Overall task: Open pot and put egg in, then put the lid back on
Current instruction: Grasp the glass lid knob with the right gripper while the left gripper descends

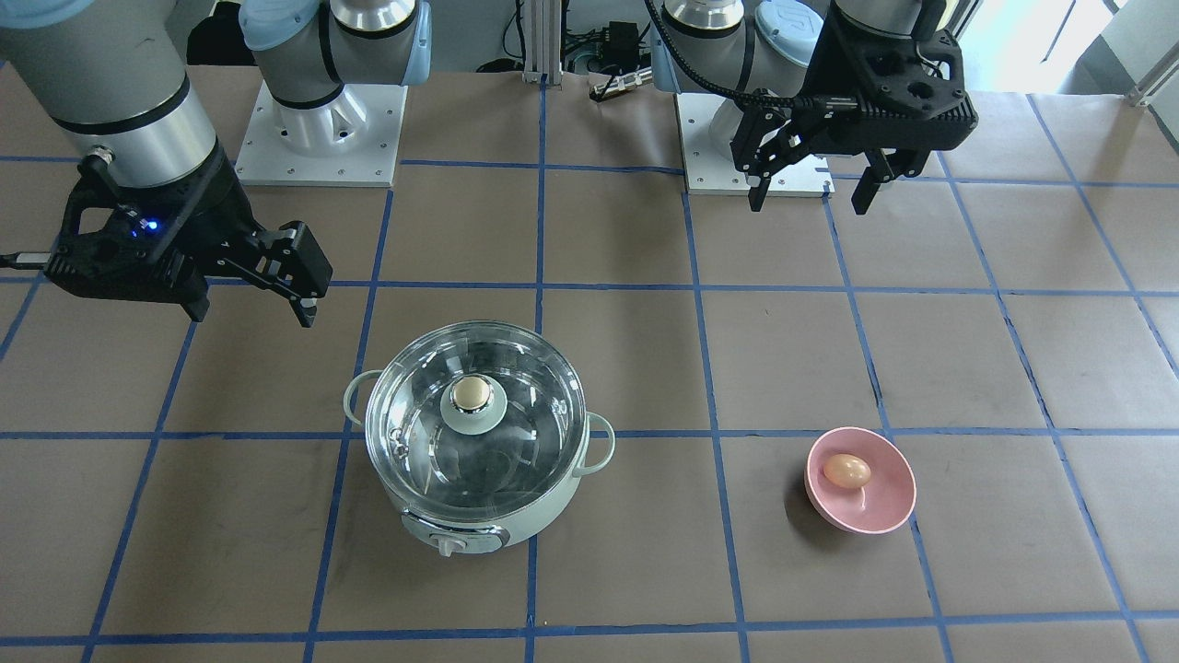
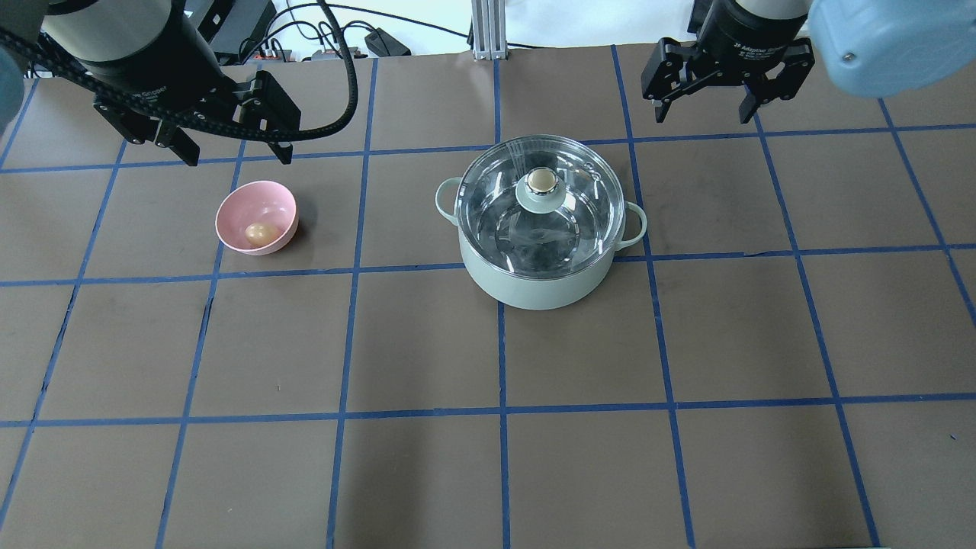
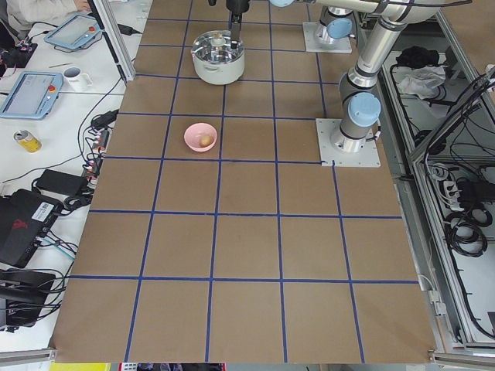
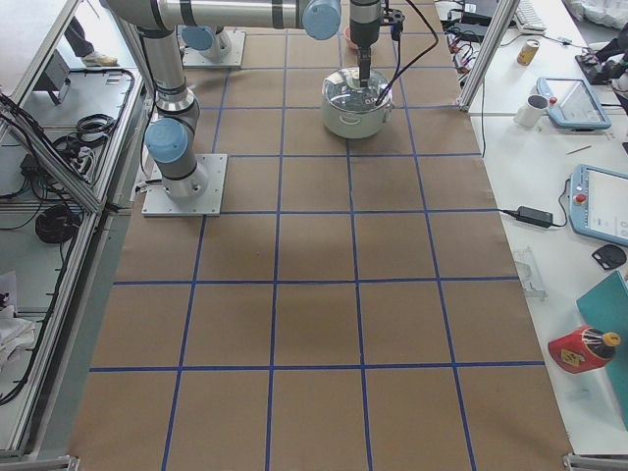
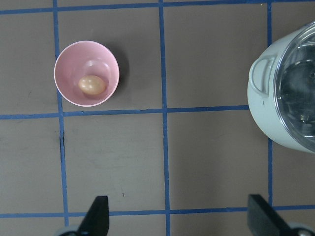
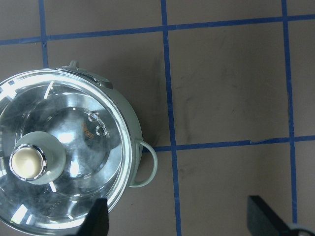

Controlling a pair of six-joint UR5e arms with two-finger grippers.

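The mint-green pot (image 2: 534, 286) stands mid-table with the glass lid (image 2: 568, 229) on it, beige knob (image 2: 543, 180) up; it also shows in the front view (image 1: 479, 539). The egg (image 2: 258, 231) lies in a pink bowl (image 2: 263, 197) to the pot's left. My left gripper (image 2: 238, 156) is open and empty, hanging above the table just behind the bowl; its wrist view shows the egg (image 5: 92, 84) and the pot's side (image 5: 266, 108). My right gripper (image 2: 702, 116) is open and empty, behind and right of the pot; its wrist view shows the lid (image 6: 64, 113).
The brown table cover has a blue tape grid. The arms' white mounting plates (image 1: 322, 138) sit at the robot's edge. Side benches hold tablets (image 3: 31, 89), a cup (image 3: 73, 76) and cables beyond the table's far edge.
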